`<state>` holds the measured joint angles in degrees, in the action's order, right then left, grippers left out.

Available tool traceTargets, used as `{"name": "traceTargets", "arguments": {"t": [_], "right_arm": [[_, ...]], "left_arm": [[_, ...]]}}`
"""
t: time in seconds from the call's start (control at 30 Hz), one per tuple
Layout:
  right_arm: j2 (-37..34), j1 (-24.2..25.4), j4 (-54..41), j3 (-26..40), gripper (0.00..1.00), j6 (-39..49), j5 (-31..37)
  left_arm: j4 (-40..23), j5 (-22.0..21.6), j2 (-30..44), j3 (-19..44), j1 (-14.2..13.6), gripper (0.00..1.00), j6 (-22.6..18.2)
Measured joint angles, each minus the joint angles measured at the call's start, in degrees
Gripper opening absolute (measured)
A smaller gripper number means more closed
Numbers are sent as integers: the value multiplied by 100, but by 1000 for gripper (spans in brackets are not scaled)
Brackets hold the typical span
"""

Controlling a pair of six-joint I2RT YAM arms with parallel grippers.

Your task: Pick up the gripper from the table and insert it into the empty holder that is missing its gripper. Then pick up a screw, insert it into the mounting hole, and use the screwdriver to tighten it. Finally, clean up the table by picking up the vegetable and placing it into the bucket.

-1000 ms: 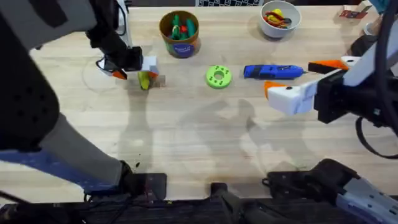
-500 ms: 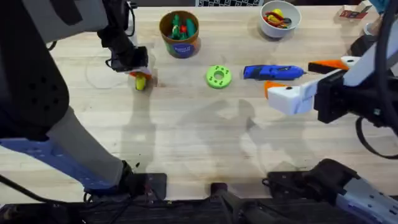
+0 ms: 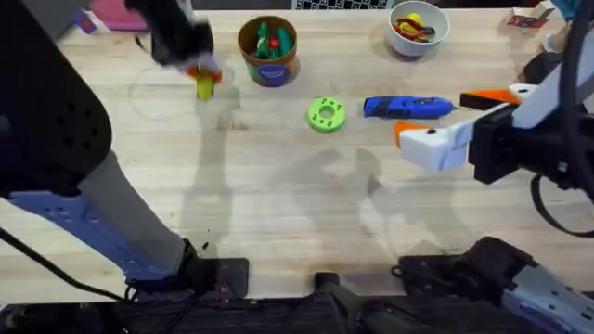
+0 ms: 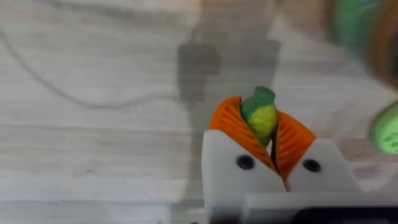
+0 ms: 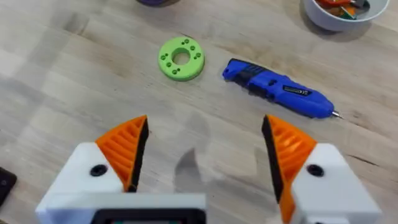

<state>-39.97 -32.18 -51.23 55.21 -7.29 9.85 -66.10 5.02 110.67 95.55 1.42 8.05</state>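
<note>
Holding the vegetable [image 4: 262, 118] aloft beside the bucket [image 3: 267, 51], the left jaws [image 4: 261, 134] pinch it between ribbed orange pads.

The vegetable is a small smooth oblong, yellow with a green end, lifted clear of the pale wood-grain counter [image 3: 278, 204] just left of the bucket, a brown-orange cylinder with a blue band and a round rim. Right of the bucket lies a round green disc [image 3: 326, 114] pierced with holes, and beyond that the blue pen-shaped screwdriver [image 3: 408, 108] with its thin metal tip. The right jaws [image 5: 205, 155] hang well right of the bucket, spread wide and empty, white blocky mounts carrying orange ribbed pads. A white round bowl [image 3: 419, 28] sits far right of the bucket.
</note>
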Motion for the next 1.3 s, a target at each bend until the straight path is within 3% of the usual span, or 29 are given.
{"name": "traceTargets", "arguments": {"t": [0.23,0.57,1.03,1.07,1.23,1.27,1.3], "right_arm": [[0,0,1,2,994,-1,2],[0,0,1,2,993,0,2],[0,0,-6,-1,994,0,2],[0,0,-4,2,994,0,2],[0,0,-6,0,994,-1,2],[0,0,-6,-1,994,0,2],[0,0,-6,0,994,-2,2]], "left_arm": [[24,185,-33,1378,-342,28,22],[875,222,79,1497,-1104,28,43],[1219,74,912,1497,-1087,30,59],[1217,70,905,1497,-1087,62,52],[1205,70,904,1497,-1087,846,61],[1195,70,903,1497,-1087,954,87],[1184,69,904,1497,-1085,977,84]]}}
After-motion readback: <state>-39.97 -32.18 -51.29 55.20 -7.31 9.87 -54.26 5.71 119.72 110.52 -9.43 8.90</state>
